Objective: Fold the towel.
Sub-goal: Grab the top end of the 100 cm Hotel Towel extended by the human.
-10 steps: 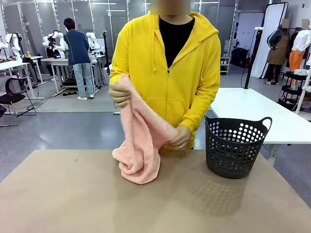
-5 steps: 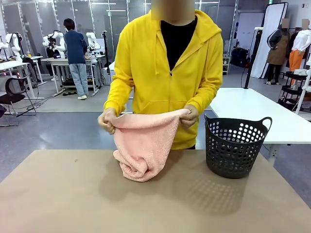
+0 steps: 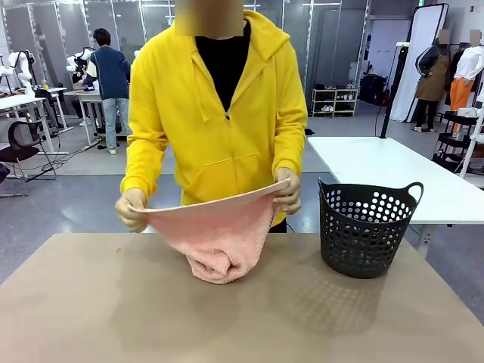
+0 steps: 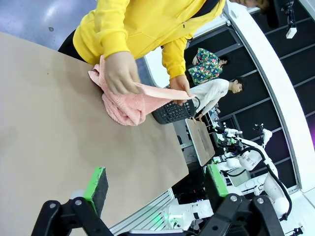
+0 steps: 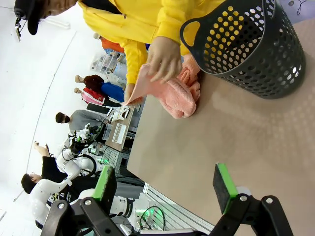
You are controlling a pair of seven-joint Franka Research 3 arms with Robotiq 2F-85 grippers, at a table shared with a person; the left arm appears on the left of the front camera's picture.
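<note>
A person in a yellow hoodie stands at the far side of the table and holds the pale pink towel [image 3: 219, 234] stretched between both hands, its top edge taut and its bunched lower part resting on the table [image 3: 113, 310]. The towel [image 4: 130, 101] also appears in the left wrist view, and the towel [image 5: 174, 93] in the right wrist view beside the basket. My left gripper [image 4: 155, 184] is open with nothing between its green pads, well back from the towel. My right gripper [image 5: 165, 184] is likewise open and empty, far from the towel.
A black perforated basket [image 3: 367, 227] with handles stands on the table to the right of the towel; the basket [image 5: 251, 46] is also in the right wrist view. A white table [image 3: 386, 170] stands behind it. The near half of the brown tabletop is bare.
The person has shifted to the left, moved the hands apart and lowered them, drawing the towel's top edge out taut; its lower part stays bunched on the table.
</note>
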